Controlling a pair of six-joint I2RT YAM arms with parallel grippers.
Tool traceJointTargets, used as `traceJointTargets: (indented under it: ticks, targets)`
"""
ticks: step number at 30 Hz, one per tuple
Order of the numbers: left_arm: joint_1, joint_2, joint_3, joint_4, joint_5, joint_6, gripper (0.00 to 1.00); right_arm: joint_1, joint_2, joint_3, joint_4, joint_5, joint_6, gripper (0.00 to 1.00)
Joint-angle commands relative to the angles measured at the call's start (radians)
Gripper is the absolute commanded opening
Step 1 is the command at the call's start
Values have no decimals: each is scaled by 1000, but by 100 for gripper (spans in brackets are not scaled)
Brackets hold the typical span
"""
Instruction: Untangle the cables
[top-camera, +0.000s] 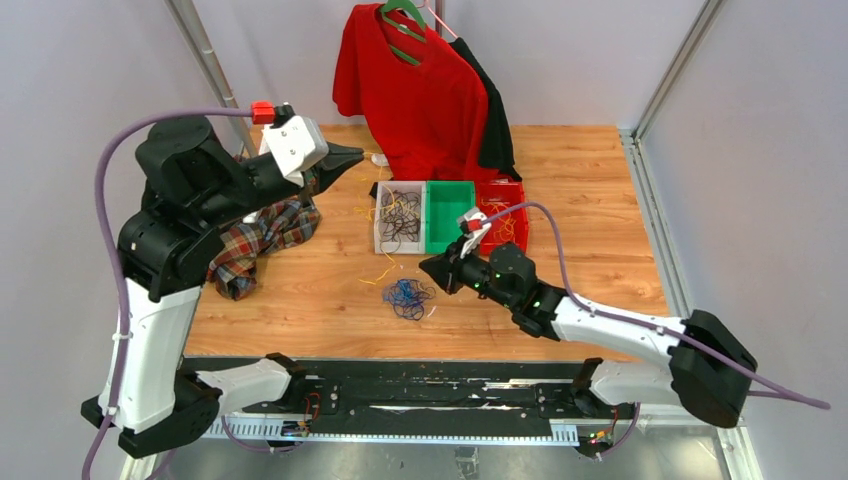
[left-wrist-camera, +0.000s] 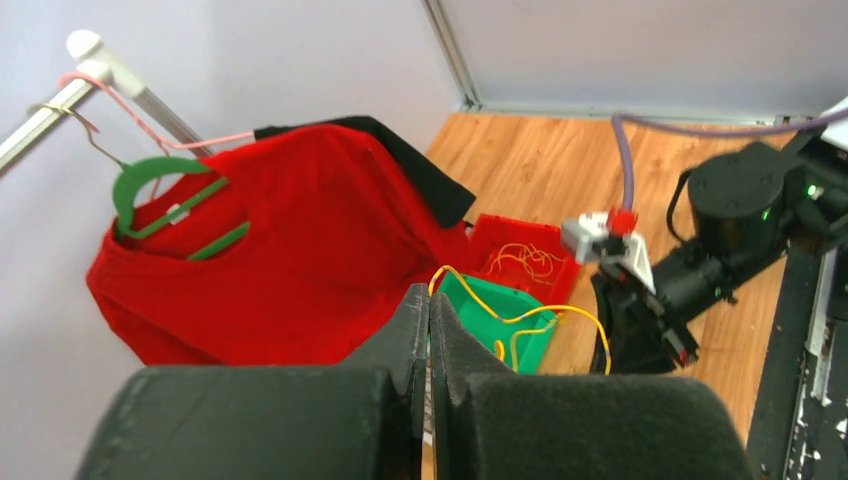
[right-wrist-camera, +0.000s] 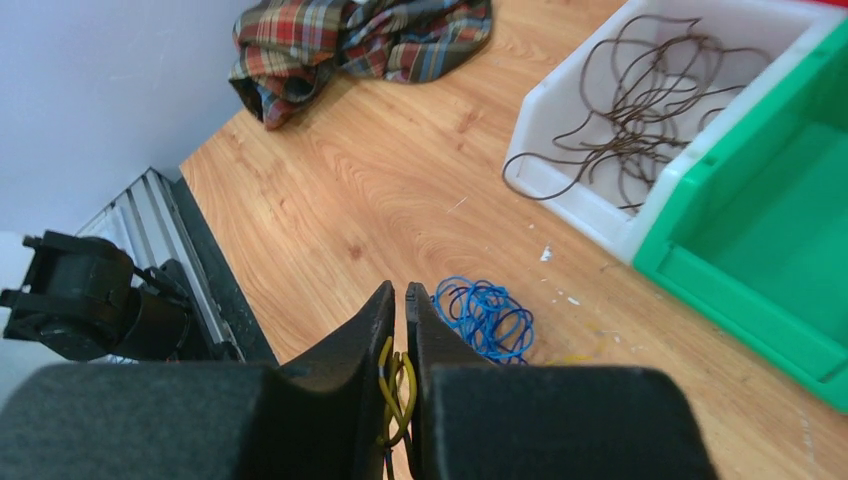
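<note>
right gripper (right-wrist-camera: 402, 292) pinches yellow cables (right-wrist-camera: 395, 392) near blue cables (right-wrist-camera: 487, 318) on counter (right-wrist-camera: 350, 180); left gripper (left-wrist-camera: 430, 296), closed, clamps a yellow strand (left-wrist-camera: 478, 303).

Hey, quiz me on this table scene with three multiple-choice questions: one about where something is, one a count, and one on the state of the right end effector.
1. Where do the blue cables lie?
A in a bin
B on the table, in front of the bins
C draped over an arm

2. How many bins stand in the row?
A two
B four
C three

3. The right end effector is:
A closed on a yellow cable
B wide open and empty
C gripping a bin's rim

Answers:
1 B, the top view shows the blue bundle on bare wood.
2 C, white, green and red sit side by side.
3 A, its wrist view shows yellow strands pinched between nearly touching fingers.
</note>
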Motion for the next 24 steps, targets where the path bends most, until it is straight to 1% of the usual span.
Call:
traceJointTargets:
  ticks: [1, 7, 12, 17, 20, 22, 24]
  targets:
    - [-6, -27, -43, 14, 1, 28, 0, -48, -117, -11, -89, 38, -31, 8]
    - [-7, -32, -85, 7, 9, 26, 0, -156, -267, 9, -238, 43, -65, 10]
    - [-6, -38, -111, 7, 14, 21, 0, -283, -273, 71, -327, 61, -103, 14]
    - [-6, -42, -110, 6, 15, 18, 0, -397, -142, 162, -338, 91, -150, 15]
    - [-6, -45, -114, 7, 14, 16, 0, -447, 4, 235, -330, 102, -193, 18]
    - [-7, -47, -115, 5, 14, 15, 0, -476, 99, 304, -355, 129, -227, 28]
    - [-6, -49, -115, 2, 15, 13, 0, -495, 195, 388, -424, 163, -248, 38]
